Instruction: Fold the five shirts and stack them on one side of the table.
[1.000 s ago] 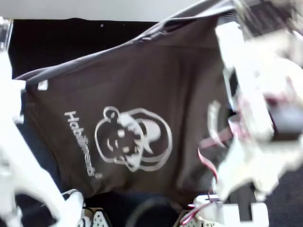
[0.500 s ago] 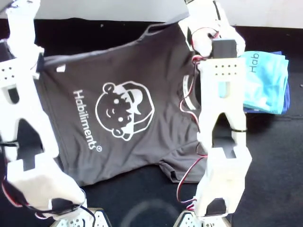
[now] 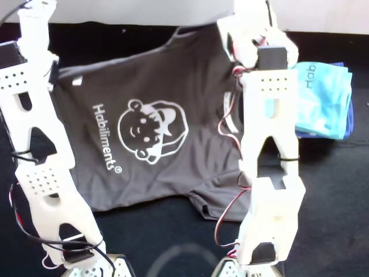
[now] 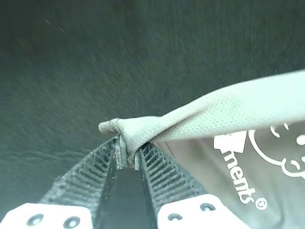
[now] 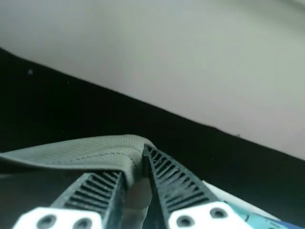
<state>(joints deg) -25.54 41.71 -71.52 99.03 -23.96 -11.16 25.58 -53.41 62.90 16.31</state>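
High view shows the brown shirt (image 3: 150, 144) spread in the middle of the table (image 3: 334, 190). The left gripper (image 4: 126, 149) is clenched on its far left corner and the right gripper (image 5: 136, 164) is clenched on its far right edge. To fold it well, I think both arms should bring that far edge toward the near side together and level, so the cloth stays flat and lands edge on edge. The blue stack (image 3: 323, 98) sits just right of the shirt and the wall (image 3: 144, 11) is close behind, so the most open room is on the near side.
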